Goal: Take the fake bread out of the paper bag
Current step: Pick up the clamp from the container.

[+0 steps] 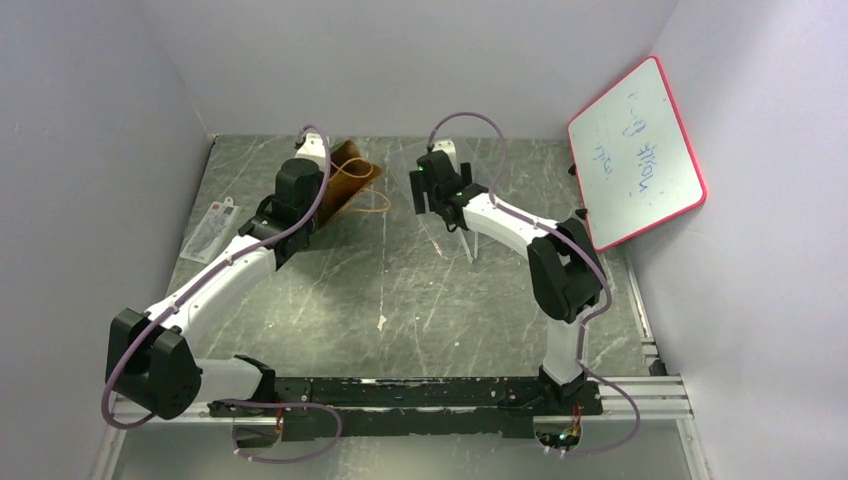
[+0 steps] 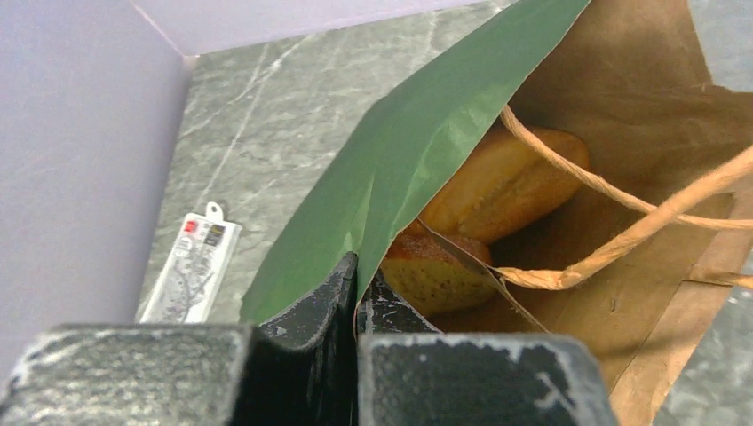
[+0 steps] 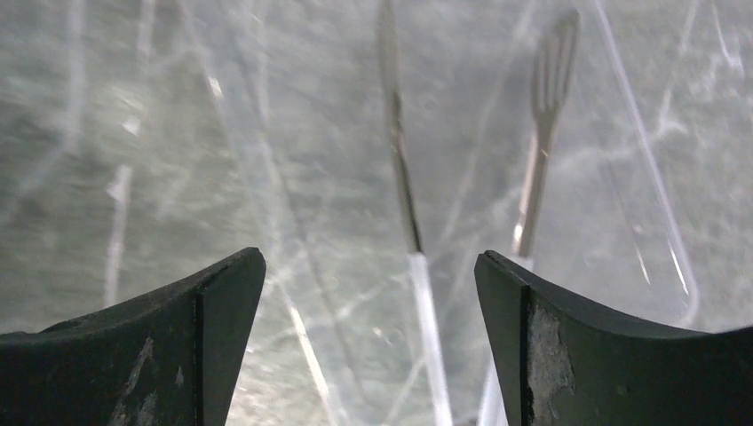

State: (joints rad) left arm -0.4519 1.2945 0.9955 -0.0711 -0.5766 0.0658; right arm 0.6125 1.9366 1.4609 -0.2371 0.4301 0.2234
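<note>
Well, from overhead the paper bag (image 1: 352, 178) sits at the upper middle of the frame on the desk (image 1: 420, 300), its brown inside showing. The right pincer (image 1: 432, 195) hangs just right of it, apart from it. A white packet (image 1: 210, 232) lies at the left and a whiteboard (image 1: 635, 150) leans at the upper right.

At the left wrist, the left pincer (image 2: 358, 280) is pinched tight on the edge of the bag's green wall. The fake bread is inside. A tan loaf (image 2: 511, 177) lies right of centre with a speckled slice (image 2: 426, 275) below it, and the cord handles (image 2: 622, 235) cross in front.

At the right wrist, the right pincer (image 3: 368, 266) stands wide and empty over the desk. A thin silvery tool (image 3: 400, 169) and a fork-shaped tool (image 3: 546, 115) are blurred beyond it.

I'd guess the bread is light, stiff and rather smooth. The loaf looks best taken across its narrow middle, coming in under the cords. The thin paper would crumple or slide if it were not held.
</note>
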